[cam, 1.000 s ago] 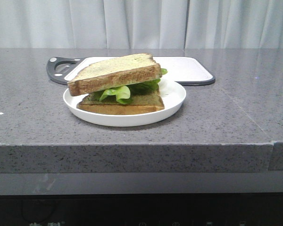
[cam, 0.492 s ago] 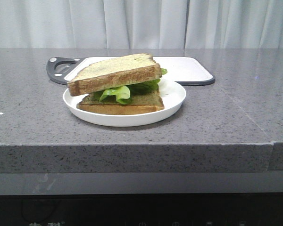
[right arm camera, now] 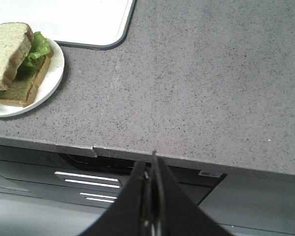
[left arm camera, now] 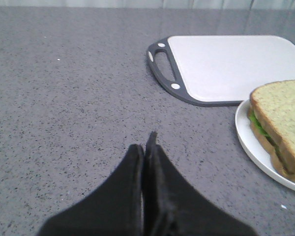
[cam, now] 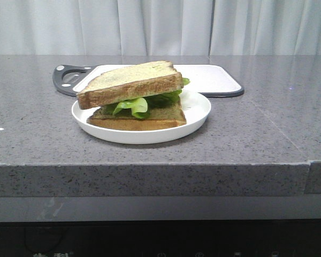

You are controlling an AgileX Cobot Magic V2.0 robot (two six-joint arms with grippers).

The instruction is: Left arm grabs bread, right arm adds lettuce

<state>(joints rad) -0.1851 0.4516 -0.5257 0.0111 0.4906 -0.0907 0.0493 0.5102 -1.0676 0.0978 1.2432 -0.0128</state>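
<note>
The thick bread slice (cam: 129, 83) lies tilted on top of the green lettuce (cam: 144, 103), which rests on a thinner toast slice (cam: 139, 118) on a white plate (cam: 198, 110). The stack also shows in the left wrist view (left arm camera: 282, 123) and in the right wrist view (right arm camera: 10, 54), lettuce (right arm camera: 38, 48) sticking out. My left gripper (left arm camera: 146, 147) is shut and empty over bare counter, away from the plate (left arm camera: 250, 147). My right gripper (right arm camera: 151, 164) is shut and empty by the counter's front edge. Neither arm shows in the front view.
A white cutting board with a dark grey rim and handle (cam: 214, 77) lies behind the plate; it shows in the left wrist view (left arm camera: 221, 64) and the right wrist view (right arm camera: 88, 19). The counter's front edge (cam: 150, 166) drops to dark drawers (right arm camera: 88, 179).
</note>
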